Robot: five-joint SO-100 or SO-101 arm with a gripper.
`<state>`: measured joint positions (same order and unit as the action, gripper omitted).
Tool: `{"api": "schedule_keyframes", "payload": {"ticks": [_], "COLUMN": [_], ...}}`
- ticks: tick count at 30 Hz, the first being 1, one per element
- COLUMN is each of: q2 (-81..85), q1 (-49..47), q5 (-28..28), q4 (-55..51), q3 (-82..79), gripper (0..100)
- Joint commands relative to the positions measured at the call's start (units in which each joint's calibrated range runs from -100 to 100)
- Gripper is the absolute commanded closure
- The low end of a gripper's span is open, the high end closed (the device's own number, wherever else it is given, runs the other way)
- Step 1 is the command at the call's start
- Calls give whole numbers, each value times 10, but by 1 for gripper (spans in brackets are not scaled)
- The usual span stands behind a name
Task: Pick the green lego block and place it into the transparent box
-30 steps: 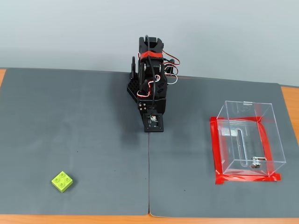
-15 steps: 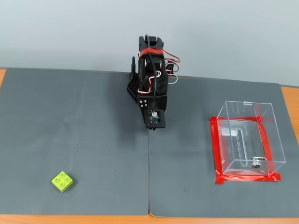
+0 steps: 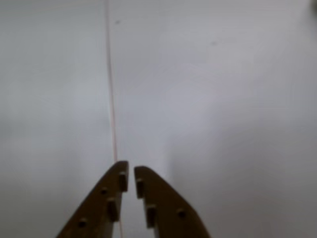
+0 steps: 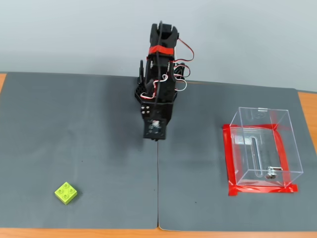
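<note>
The green lego block (image 4: 66,193) sits studs up near the front left corner of the grey mat (image 4: 84,148) in the fixed view, well apart from me and untouched. The transparent box (image 4: 262,148) stands far to the right, its base ringed with red tape (image 4: 229,163), presumably to keep it from sliding. My claw (image 3: 130,173) hangs over the mat's centre seam (image 4: 158,188), fingers nearly together and holding nothing; the wrist view shows only bare mat, so I judge the reach has only just begun.
</note>
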<state>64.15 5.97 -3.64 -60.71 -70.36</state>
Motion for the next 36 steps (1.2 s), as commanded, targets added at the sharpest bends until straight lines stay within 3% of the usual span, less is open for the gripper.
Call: {"api": "schedule_keyframes", "payload": {"ticks": [1,17,30,36], "q2": [-92,-410,-627,-689], "q1": [48,182,206,208], "q5": [3,4,0,-1], "q4": [30,44,45,108], "q3": [98,420,662,695], "gripper": [98,98,98,98]}}
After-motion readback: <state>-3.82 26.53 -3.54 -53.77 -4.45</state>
